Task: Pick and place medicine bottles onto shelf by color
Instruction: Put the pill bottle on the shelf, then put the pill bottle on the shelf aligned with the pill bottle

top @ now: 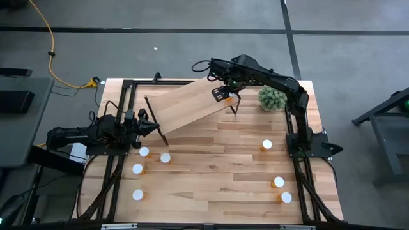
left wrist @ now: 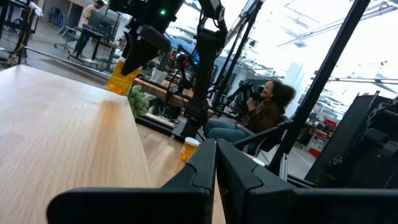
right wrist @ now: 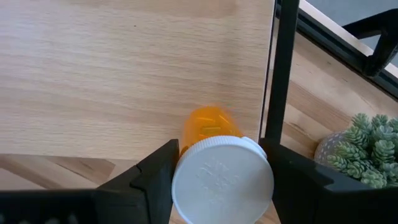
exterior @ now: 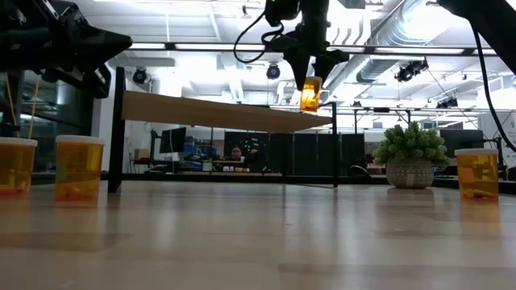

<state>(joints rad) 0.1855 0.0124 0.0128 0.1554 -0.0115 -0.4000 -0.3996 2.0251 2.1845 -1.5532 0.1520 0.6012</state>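
Bright lamps glow in the room behind your table. Your right gripper (right wrist: 222, 180) squeezes a medicine bottle (right wrist: 219, 163) between its jaws, just over the shelf (top: 188, 104) edge. Your left gripper (top: 148, 127) waits shut by the shelf, holding nothing.

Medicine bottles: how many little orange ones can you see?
8. Four stand on the table's left, three on its right, one in the right gripper over the shelf.

No text, label, brand, number or sign is showing clearly enough to read in any view; faint embossed marks on the held bottle's white cap (right wrist: 222, 180) are staying illegible.
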